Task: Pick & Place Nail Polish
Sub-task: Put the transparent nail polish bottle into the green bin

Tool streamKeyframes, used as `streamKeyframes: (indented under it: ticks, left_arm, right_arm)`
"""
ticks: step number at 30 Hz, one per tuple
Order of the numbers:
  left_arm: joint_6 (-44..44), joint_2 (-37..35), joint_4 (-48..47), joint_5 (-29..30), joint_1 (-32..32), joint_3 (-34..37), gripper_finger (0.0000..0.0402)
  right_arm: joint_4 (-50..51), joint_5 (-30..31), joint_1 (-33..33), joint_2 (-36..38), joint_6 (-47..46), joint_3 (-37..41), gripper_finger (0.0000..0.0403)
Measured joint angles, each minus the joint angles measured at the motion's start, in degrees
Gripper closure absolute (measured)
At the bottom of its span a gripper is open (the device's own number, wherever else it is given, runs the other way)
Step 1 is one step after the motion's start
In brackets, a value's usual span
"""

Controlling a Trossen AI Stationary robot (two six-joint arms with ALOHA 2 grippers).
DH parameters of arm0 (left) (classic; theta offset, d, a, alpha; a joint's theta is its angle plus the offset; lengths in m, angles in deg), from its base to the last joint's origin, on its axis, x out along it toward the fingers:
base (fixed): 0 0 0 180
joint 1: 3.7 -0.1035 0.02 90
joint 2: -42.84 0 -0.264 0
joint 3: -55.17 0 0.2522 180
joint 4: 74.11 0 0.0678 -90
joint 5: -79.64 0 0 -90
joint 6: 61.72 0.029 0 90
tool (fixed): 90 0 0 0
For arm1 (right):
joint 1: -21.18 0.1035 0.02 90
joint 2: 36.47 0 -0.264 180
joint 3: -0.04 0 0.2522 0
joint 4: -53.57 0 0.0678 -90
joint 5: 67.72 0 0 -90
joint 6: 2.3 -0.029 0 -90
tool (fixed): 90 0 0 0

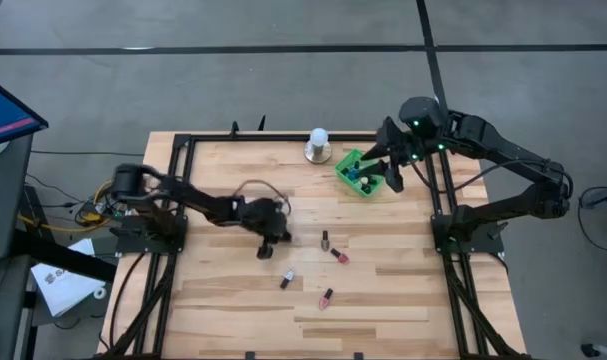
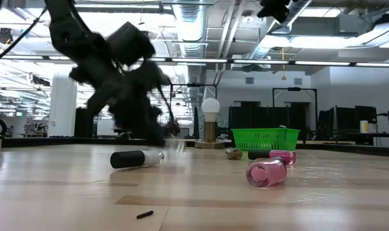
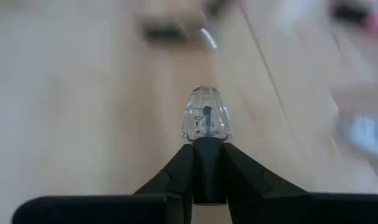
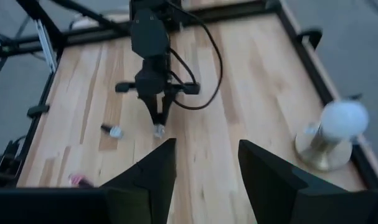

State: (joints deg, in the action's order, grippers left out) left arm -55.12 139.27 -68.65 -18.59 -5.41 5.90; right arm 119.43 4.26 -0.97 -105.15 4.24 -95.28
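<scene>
My left gripper [image 1: 266,250] is over the table's middle left, shut on a tiny clear bottle [image 3: 206,115] with a dark cap; it also shows in the right wrist view [image 4: 158,129]. Other nail polish bottles lie on their sides on the wood: a dark one [image 1: 326,240], a pink one [image 1: 339,256], a clear one [image 1: 285,278] and a pink one [image 1: 326,297]. My right gripper [image 4: 207,168] is open and empty, above the green basket [image 1: 361,173] at the far right. The basket holds several bottles. My left gripper pinches the clear bottle's dark cap [image 3: 207,163] between its two fingertips [image 3: 176,171]. The fingers slant downward toward the table. The clear body [image 3: 206,118] sticks out past the fingertips in line with them. Whether the body touches the wood I cannot tell.
A white-domed object on a metal base [image 1: 318,145] stands at the far edge beside the basket. A black frame [image 1: 183,150] runs along the table's edges. A small dark bit [image 2: 145,214] lies near the front. Bare wood lies between the bottles and the basket.
</scene>
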Motion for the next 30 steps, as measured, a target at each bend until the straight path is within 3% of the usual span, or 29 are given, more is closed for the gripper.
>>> streamKeyframes:
  ticks: [8,13,16,23,30]
  left_arm:
    - [-5.78,-19.30,0.72,9.55,-2.99,-0.17,0.0349]
    - [-13.45,-30.68,1.35,9.61,-6.52,-0.26,0.0349]
    - [-18.13,-35.67,3.09,6.80,-8.14,-0.26,0.0349]
    - [-27.94,-38.98,17.65,-1.68,-8.40,-0.49,0.0349]
    - [-34.25,-34.93,19.15,-8.02,-8.34,-5.91,0.0349]
  right_arm:
    - [-10.33,-0.02,0.02,0.02,2.89,0.00,0.0240]
    - [-16.66,-0.09,0.30,0.02,3.08,0.00,0.0239]
    - [-20.54,-0.09,1.29,0.02,3.77,0.00,0.0232]
    - [-30.00,-0.15,5.27,-4.46,4.43,-0.07,0.0185]
    - [-40.00,-4.10,9.32,-11.89,4.54,0.04,0.0163]
